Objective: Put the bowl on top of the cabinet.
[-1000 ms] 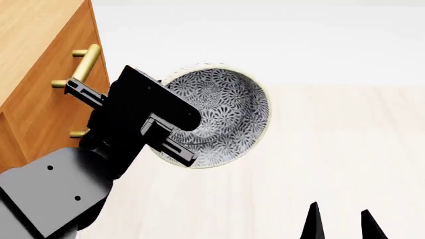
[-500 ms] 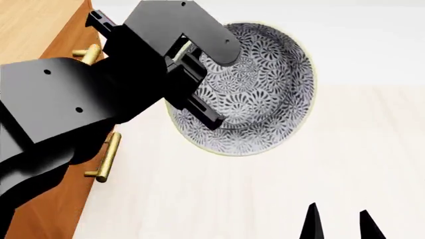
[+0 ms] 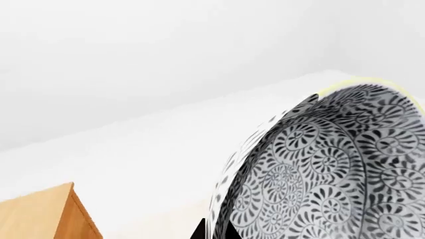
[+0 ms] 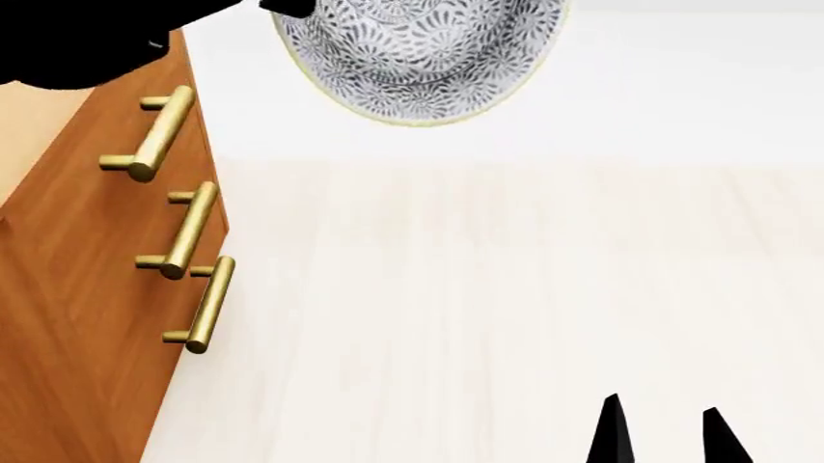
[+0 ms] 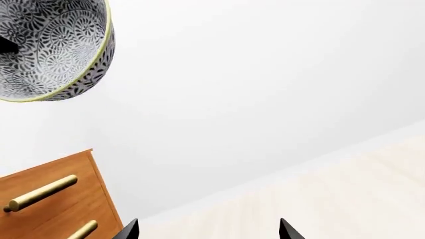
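Note:
The bowl point(image 4: 419, 53), white with a dense grey-black floral pattern and a pale rim, hangs tilted in the air at the top of the head view, to the right of the cabinet's front. My left gripper point(image 3: 214, 232) is shut on the bowl's point(image 3: 332, 174) wall, one finger on each side of the rim. The right wrist view shows the bowl point(image 5: 47, 50) well above the cabinet point(image 5: 53, 199). The orange-brown cabinet point(image 4: 77, 309) fills the left of the head view. My right gripper point(image 4: 663, 431) stays low and open with nothing between its fingers point(image 5: 129, 230).
Three brass bar handles point(image 4: 187, 231) stick out from the cabinet's front. My black left arm point(image 4: 91, 39) crosses the top left over the cabinet. Pale wooden floor point(image 4: 515, 309) runs to a white wall behind.
My left arm has lifted the bowl upward and nearer to the head camera, almost out of the head view's top. All three cabinet handles now show. The right gripper has not moved.

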Robot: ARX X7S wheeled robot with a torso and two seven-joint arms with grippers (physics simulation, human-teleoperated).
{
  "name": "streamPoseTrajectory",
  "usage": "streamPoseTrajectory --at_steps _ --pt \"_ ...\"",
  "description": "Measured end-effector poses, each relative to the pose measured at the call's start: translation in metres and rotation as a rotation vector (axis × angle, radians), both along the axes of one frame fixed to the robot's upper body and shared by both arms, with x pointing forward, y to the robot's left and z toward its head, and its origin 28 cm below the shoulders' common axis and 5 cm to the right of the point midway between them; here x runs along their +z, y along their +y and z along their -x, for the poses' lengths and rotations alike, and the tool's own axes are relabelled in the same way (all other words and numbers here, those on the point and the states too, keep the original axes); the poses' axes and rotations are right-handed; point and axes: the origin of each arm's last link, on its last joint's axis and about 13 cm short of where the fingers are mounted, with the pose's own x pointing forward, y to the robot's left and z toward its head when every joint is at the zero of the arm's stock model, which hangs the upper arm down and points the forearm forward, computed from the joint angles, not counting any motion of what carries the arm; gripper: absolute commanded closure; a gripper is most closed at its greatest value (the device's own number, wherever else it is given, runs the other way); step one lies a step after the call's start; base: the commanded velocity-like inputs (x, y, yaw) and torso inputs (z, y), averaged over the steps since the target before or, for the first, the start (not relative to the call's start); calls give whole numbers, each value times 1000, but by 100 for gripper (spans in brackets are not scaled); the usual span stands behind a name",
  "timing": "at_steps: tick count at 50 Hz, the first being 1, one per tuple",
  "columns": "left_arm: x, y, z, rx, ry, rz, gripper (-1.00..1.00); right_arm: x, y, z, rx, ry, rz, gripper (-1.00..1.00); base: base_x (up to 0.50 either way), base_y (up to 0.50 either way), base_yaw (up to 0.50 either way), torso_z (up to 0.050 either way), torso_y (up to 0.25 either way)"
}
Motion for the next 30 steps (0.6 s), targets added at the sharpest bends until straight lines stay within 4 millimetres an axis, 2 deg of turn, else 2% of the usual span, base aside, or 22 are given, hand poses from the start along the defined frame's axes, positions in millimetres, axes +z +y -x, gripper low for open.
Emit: streamPoseTrajectory --at_steps 30 --pt "56 38 -14 348 80 473 100 -1 1 -2 5 13 -2 -100 0 0 0 0 0"
